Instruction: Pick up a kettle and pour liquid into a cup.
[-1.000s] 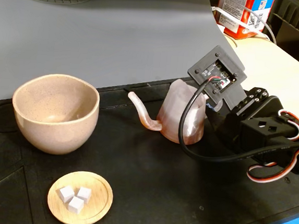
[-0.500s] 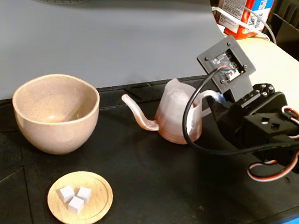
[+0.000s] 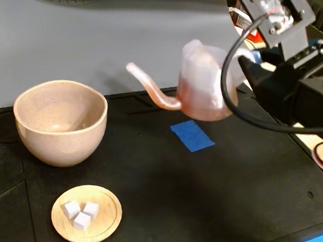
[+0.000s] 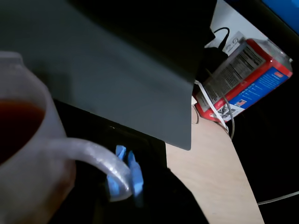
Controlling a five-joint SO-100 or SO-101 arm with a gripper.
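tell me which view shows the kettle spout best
The fixed view: the whole spout curves out from the lifted kettle toward the cup. The wrist view shows only the kettle's rim, handle and liquid; no spout.

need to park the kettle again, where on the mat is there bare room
Bare mat lies right of the wooden dish, below the blue tape. The left side is crowded by the cup and dish.

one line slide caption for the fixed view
Tool holds the kettle aloft, spout toward the empty cup.
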